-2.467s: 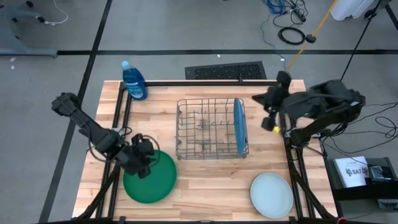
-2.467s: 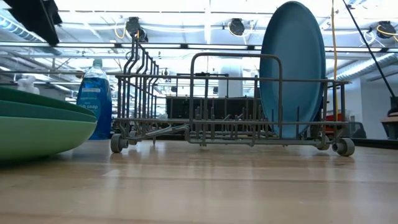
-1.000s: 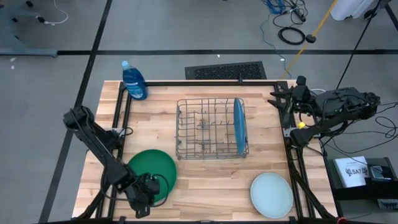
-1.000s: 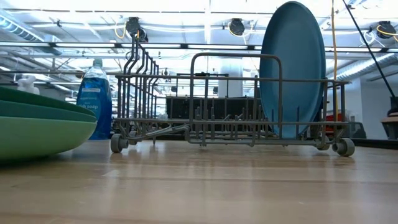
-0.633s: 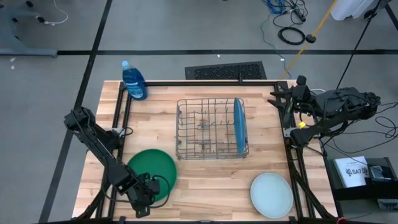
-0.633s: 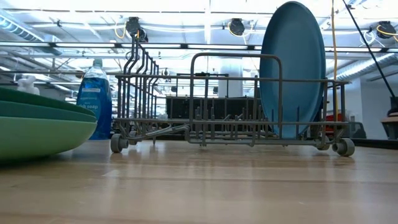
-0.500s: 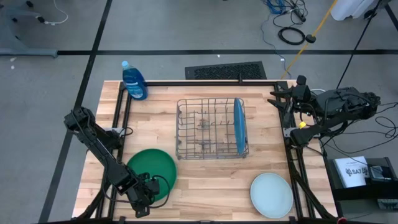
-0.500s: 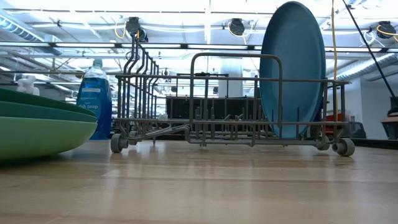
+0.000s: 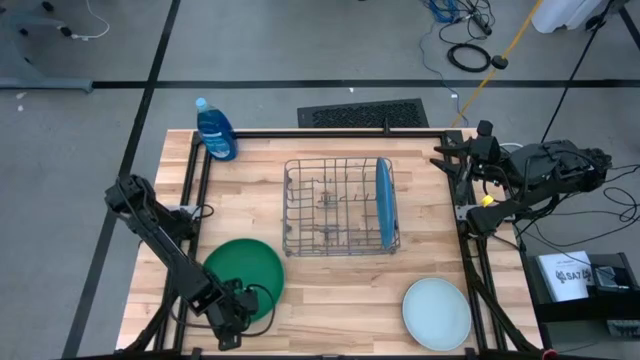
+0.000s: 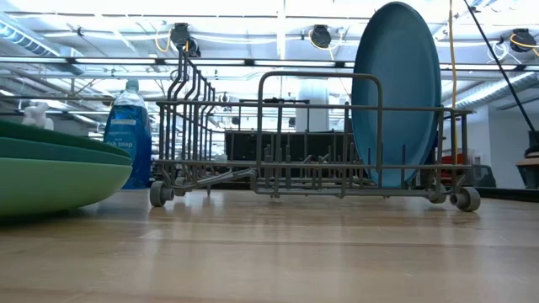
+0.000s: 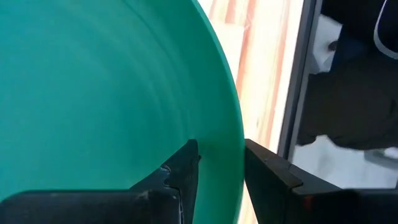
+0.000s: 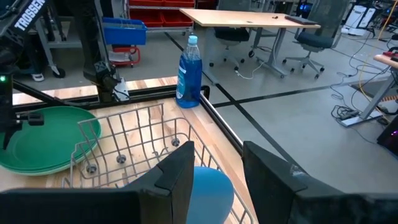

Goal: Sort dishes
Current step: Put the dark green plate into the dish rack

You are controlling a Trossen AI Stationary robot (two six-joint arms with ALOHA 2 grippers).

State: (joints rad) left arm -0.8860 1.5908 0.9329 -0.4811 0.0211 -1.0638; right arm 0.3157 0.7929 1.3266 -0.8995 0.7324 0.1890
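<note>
A stack of green plates (image 9: 245,275) lies flat on the table's near left. The low view shows a dark green plate on top, a teal one under it and a light green plate (image 10: 50,181) at the bottom. My left gripper (image 9: 228,320) is open at the stack's near rim, its fingers either side of the top plate's rim (image 11: 231,155). A blue plate (image 9: 384,205) stands on edge in the wire rack (image 9: 320,205). A pale mint plate (image 9: 437,312) lies flat at near right. My right gripper (image 9: 445,160) is open and waits over the table's far right edge. My left gripper (image 11: 221,165) comes at the top green plate's near rim from above, slanting. One finger (image 11: 183,174) is over the plate's inner face and the other (image 11: 270,174) is outside the rim. Whether either finger touches the plate, I cannot tell.
A blue bottle (image 9: 215,130) stands at the far left corner. The rack sits mid-table, with several free slots left of the blue plate. Bare wood lies between the green stack and the mint plate. Dark frame rails run along the table's left and right edges.
</note>
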